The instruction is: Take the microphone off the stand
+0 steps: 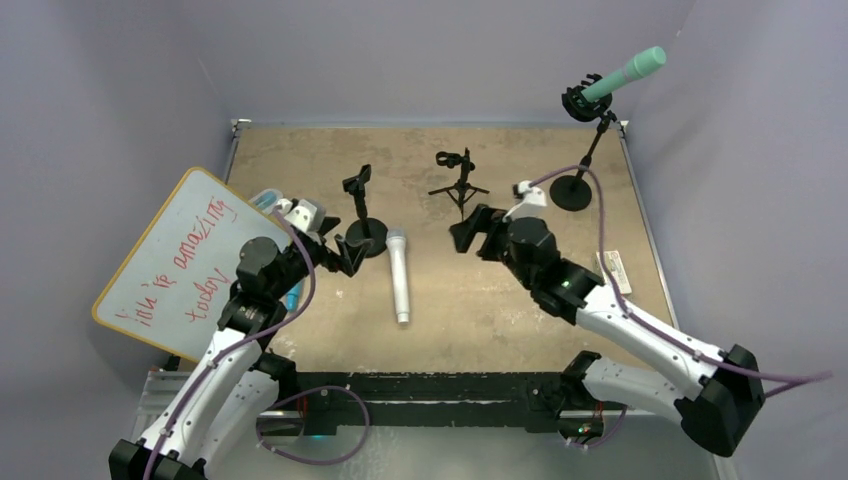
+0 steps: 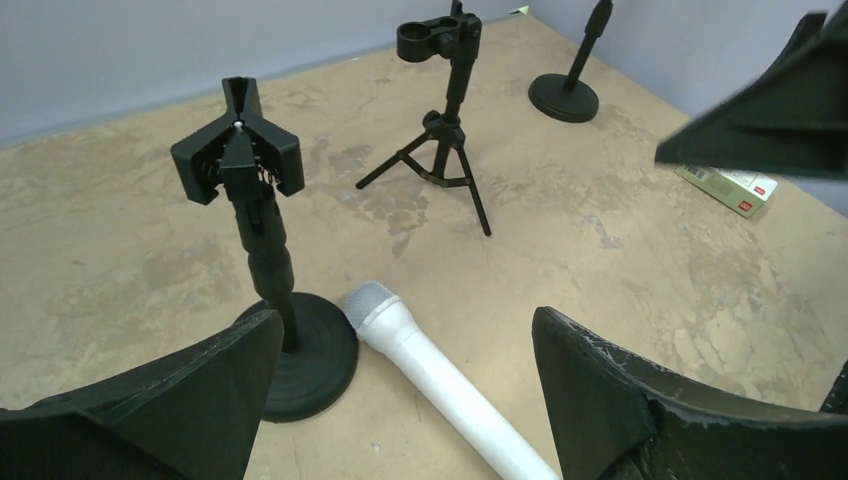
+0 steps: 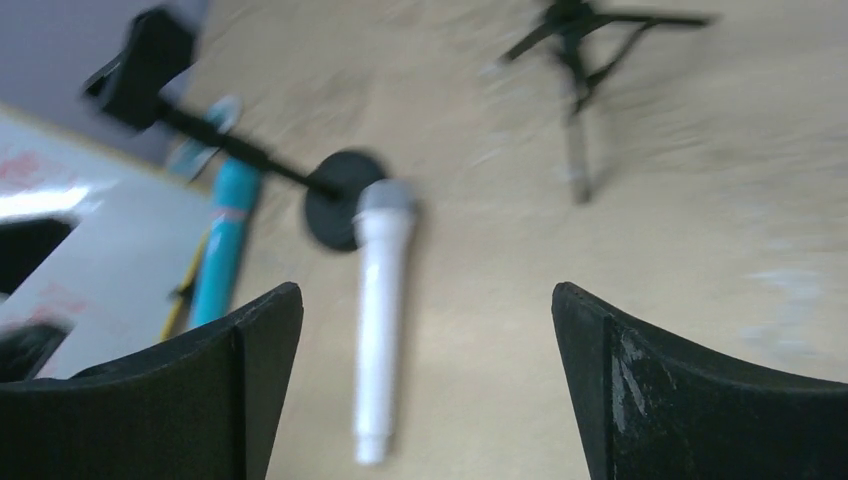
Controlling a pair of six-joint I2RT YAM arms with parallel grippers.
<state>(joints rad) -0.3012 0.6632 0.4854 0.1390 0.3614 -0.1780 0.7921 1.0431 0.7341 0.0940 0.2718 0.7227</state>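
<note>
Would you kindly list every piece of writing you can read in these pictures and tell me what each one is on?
"… is amazing today": red handwriting on the whiteboard; the first word is less clear than the rest.
Small white box: it carries print, but too small to read.
Pink label on the teal object: blurred, unreadable.

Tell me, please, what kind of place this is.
Probably a robot lab test cell: plain grey walls enclose a worn tabletop with staged props, microphone stands and a handwritten whiteboard.
</note>
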